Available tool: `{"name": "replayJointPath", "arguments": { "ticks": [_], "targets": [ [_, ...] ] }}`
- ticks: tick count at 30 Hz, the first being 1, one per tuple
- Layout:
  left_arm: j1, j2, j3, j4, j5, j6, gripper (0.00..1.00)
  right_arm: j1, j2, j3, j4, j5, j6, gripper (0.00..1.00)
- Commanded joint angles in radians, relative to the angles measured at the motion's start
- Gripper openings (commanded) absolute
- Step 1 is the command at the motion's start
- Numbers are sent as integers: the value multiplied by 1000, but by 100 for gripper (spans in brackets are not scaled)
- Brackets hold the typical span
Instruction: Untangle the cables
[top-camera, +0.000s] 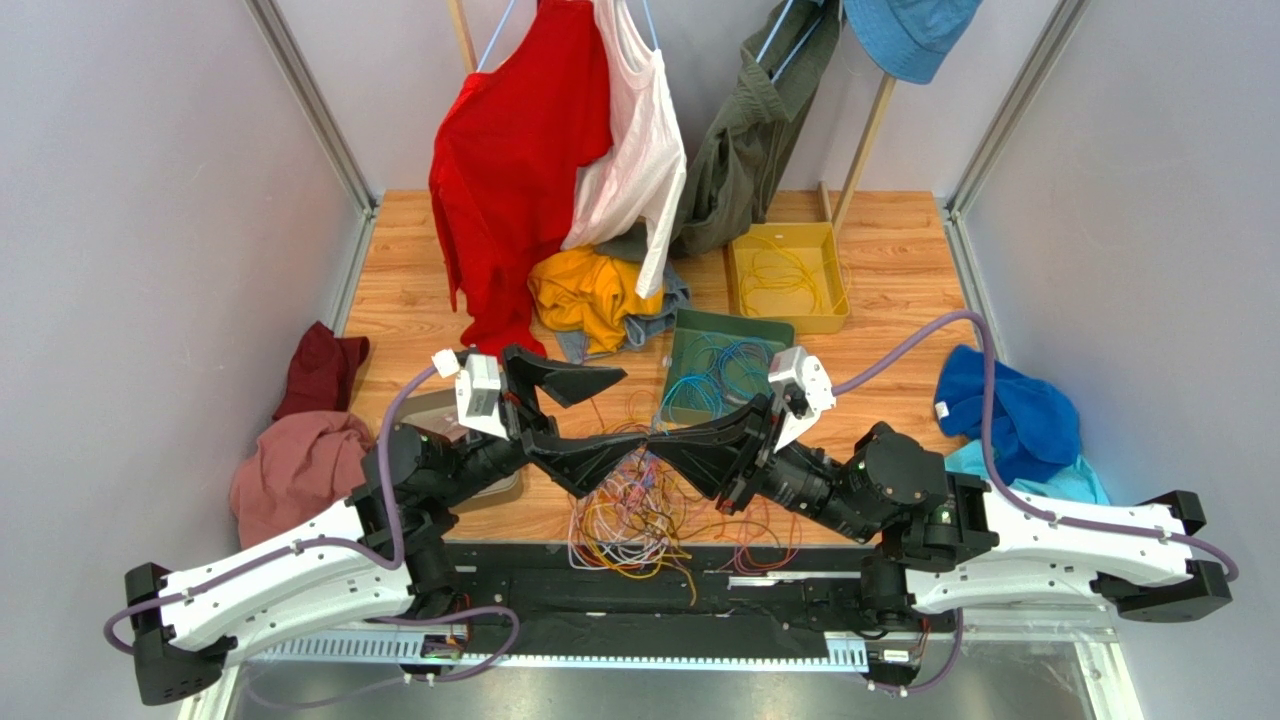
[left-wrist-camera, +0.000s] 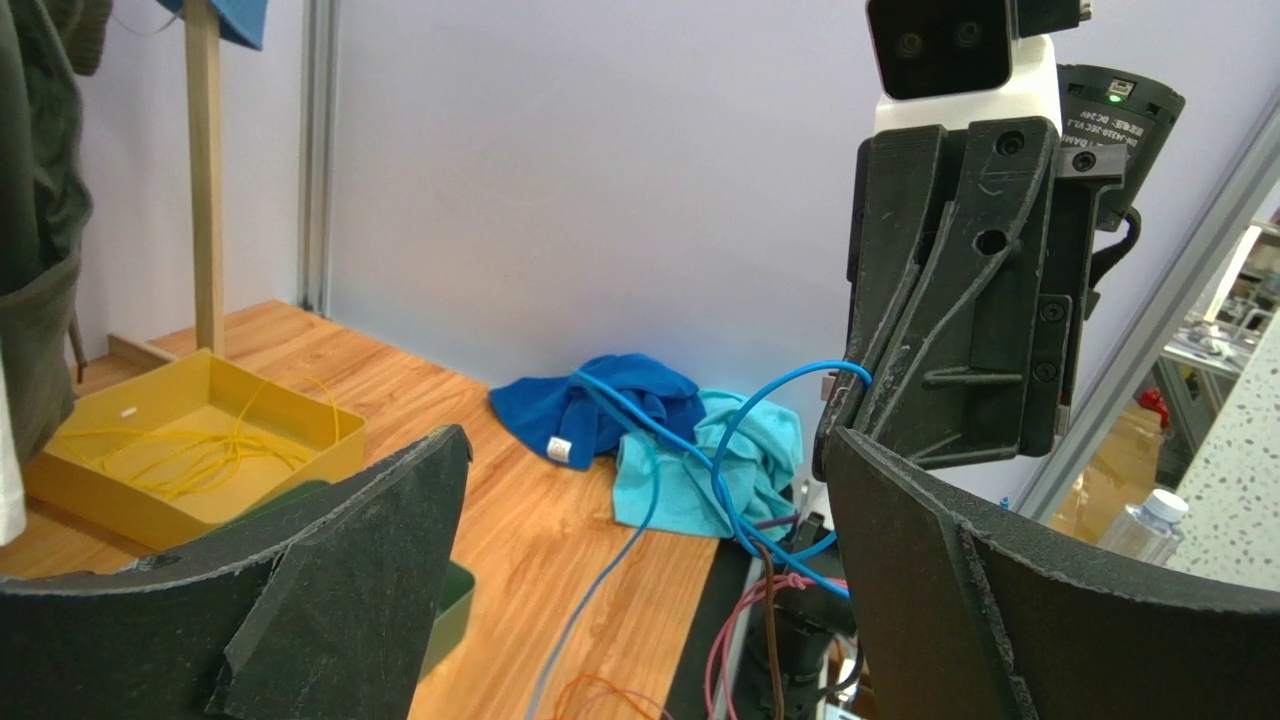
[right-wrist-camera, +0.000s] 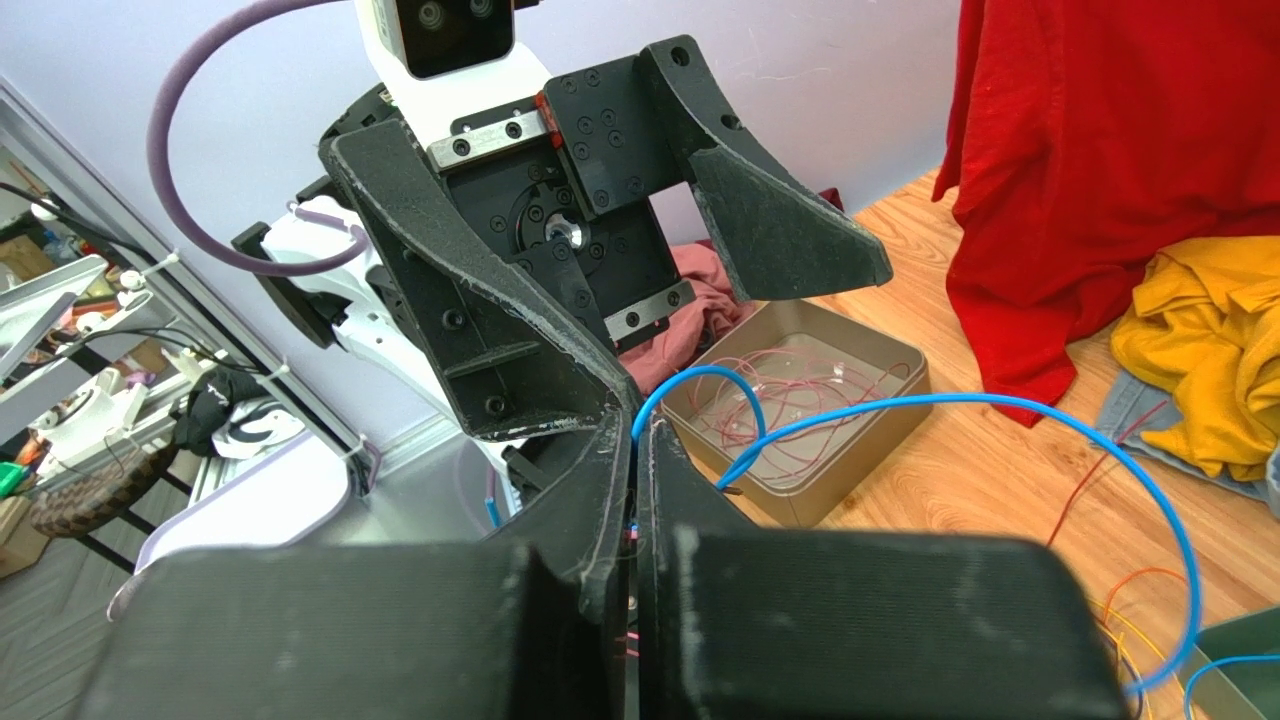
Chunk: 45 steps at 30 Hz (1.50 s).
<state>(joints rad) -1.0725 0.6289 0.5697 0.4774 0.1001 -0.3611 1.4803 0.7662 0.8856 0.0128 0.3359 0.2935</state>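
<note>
1 blue cable (right-wrist-camera: 1052, 410) sits pinched in right end effector (right-wrist-camera: 637, 450); left end effector (left-wrist-camera: 646, 450) spread wide. Cables (top-camera: 639, 528): thin, light, floppy, snaggy; grab nr free end.

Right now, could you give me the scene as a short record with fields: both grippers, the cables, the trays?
left gripper: open, holding nothing
right gripper: shut on blue cable
cable pile: tangled, many colours
yellow tray: yellow cables inside
green tray: blue cables inside
brown tray: red cables inside
</note>
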Motion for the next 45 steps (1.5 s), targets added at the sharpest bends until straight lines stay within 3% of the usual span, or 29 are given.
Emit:
{"name": "replayJointPath", "arguments": {
  "ticks": [1, 27, 37, 40, 45],
  "targets": [
    [-3, 9, -24, 35, 46, 8, 98, 0, -8, 6, 79, -20, 16, 0],
    [-3, -73, -106, 2, -10, -12, 99, 0, -34, -16, 105, -26, 21, 0],
    [-3, -435, -137, -273, -238, 60, 99, 0, -70, -34, 92, -8, 16, 0],
    [-3, -453, -130, -289, -183, 70, 99, 0, -61, -33, 96, -11, 13, 0],
    [-3, -293, -71, -215, 99, 50, 99, 1, -33, -19, 108, -17, 7, 0]
  ]
}}
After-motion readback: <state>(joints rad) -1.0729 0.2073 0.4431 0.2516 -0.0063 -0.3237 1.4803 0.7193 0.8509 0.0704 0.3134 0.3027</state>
